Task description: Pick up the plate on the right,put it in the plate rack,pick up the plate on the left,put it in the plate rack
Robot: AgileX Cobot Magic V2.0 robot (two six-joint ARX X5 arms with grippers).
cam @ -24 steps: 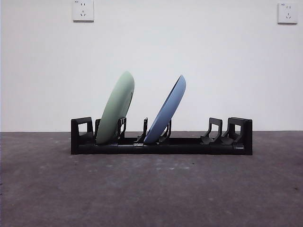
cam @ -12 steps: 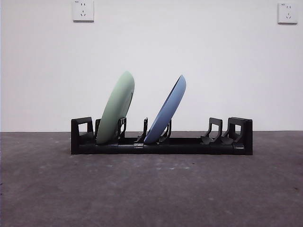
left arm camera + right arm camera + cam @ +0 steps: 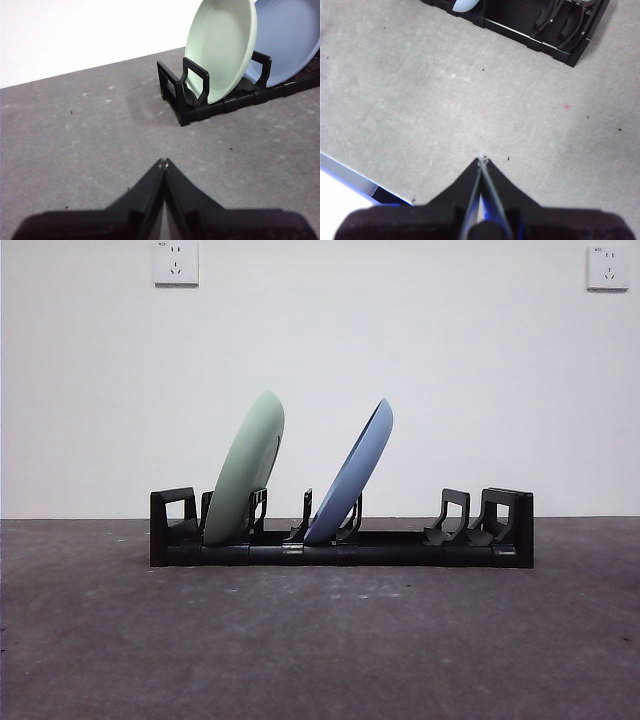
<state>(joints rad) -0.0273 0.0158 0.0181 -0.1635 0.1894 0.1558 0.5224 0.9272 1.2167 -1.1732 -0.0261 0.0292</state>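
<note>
Leaning in the plate rack (image 3: pixel 340 545), green plate (image 3: pixel 245 470), blue plate (image 3: pixel 350 475); both tools closed, empty.

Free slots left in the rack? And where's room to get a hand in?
The rack is free between the blue plate and its far end block; the prongs there hold nothing. It is crowded at the other end, where the green plate sits close to the end block. The table in front is bare.

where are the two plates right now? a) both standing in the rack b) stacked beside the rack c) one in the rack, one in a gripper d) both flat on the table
a: the green plate and the blue plate both lean in slots of the plate rack, with neither gripper touching them.
</note>
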